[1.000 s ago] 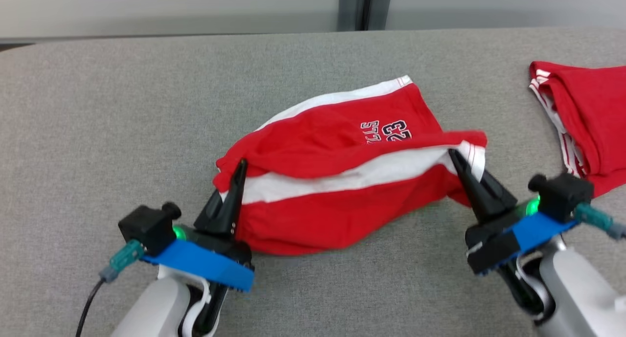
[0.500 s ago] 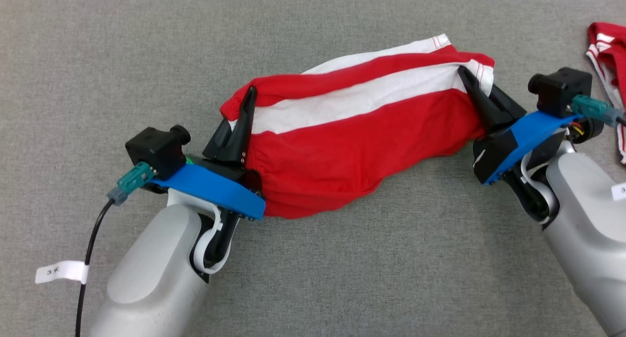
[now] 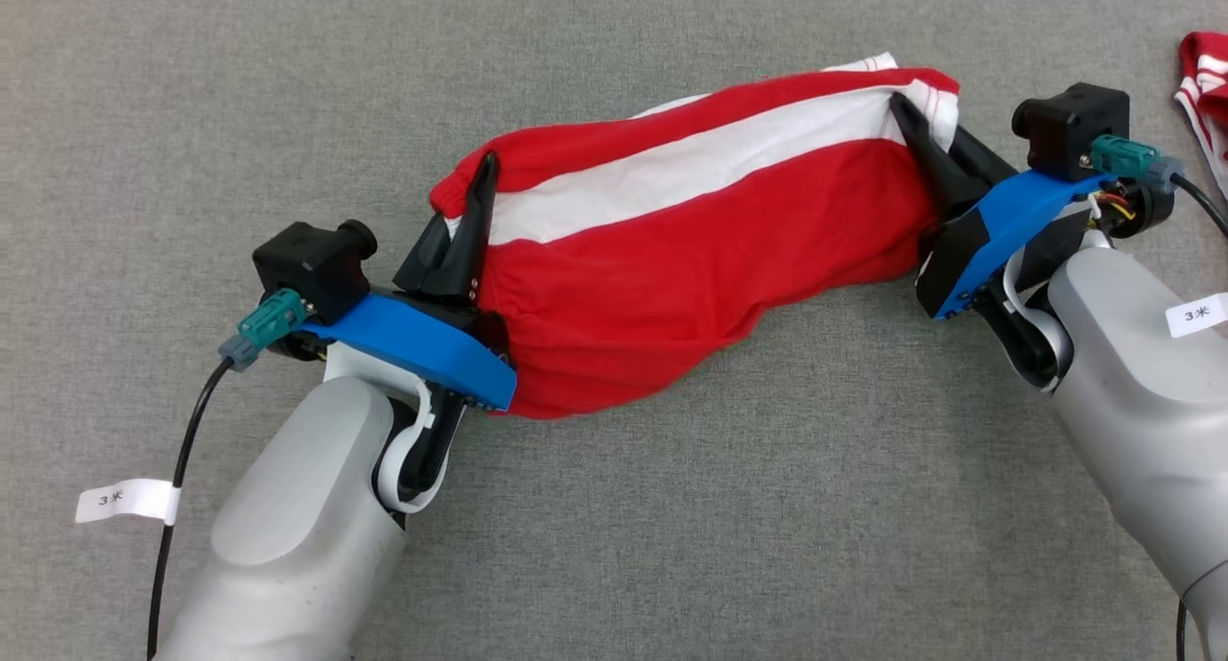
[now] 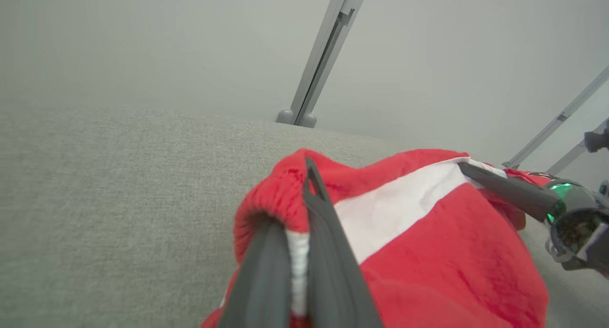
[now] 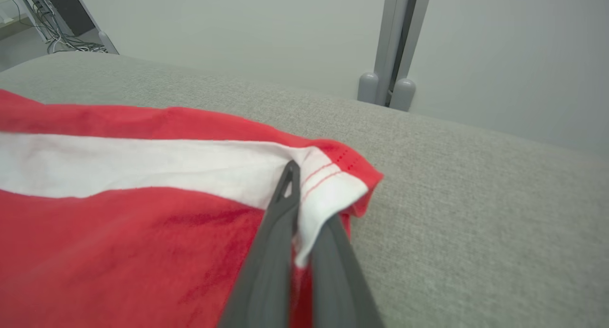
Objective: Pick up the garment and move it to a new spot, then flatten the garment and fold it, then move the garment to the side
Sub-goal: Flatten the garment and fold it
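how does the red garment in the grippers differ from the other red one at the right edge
The held garment is stretched between the left gripper and right gripper, both shut on its ends; the other garment lies untouched on the grey surface. The held garment shows one wide white band; the other garment, cut off by the frame, shows thin white stripes. Both are red with white trim.

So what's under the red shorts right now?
The grey cloth surface shows around the red shorts; the patch directly beneath them is covered, so anything there is hidden.
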You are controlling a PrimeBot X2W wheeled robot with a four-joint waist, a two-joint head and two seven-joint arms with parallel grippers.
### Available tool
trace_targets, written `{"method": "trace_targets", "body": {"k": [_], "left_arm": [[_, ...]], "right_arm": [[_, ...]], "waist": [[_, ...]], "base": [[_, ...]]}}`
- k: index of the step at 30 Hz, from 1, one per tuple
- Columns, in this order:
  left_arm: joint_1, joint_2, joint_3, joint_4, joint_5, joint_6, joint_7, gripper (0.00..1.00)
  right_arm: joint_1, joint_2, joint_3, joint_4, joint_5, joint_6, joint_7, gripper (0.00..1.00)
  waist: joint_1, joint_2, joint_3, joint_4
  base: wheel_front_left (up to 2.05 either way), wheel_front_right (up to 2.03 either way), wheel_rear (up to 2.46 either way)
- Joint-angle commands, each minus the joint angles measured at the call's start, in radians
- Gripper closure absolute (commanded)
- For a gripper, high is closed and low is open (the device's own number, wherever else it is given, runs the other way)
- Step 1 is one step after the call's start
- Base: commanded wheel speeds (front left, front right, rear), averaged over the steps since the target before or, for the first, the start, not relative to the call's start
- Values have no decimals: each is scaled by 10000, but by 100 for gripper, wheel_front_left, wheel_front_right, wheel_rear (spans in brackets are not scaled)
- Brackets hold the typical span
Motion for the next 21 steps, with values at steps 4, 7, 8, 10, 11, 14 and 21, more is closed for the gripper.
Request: {"method": "trace_targets", "body": {"k": [4,7,8,10,11,14,21], "left_arm": [[216,4,17,209,201,-11,-44,0],[534,127,17,227,350,-12,-44,0],[681,163,65,196,395,-12,-44,0],[991,311,43,251,689,-12,-44,0],[1122,323,22,222,787,-12,-44,0],[1551,394,306,-17,970,-12,-44,0],[2525,124,1814,-1318,1899,206,-44,0]], "right_arm": [[-111,34,265,530,158,-1,-251,0],[32,-16,435,781,302,-1,-367,0],[103,-44,493,864,352,-3,-390,0],[206,-104,582,1006,460,-1,-445,0],[252,-113,622,1062,509,-3,-468,0],[410,-183,751,1225,689,-3,-509,0],[529,-343,838,1601,965,-1,-560,0]], "waist": [[-1,0,-279,-18],[-1,0,-527,-64],[-1,0,-619,-79],[-1,0,-786,-81],[-1,0,-859,-76],[-1,0,-1058,-31],[-1,0,-1292,336]], "base": [[0,0,0],[0,0,0],[0,0,0],[0,0,0],[0,0,0],[0,0,0],[0,0,0]]}}
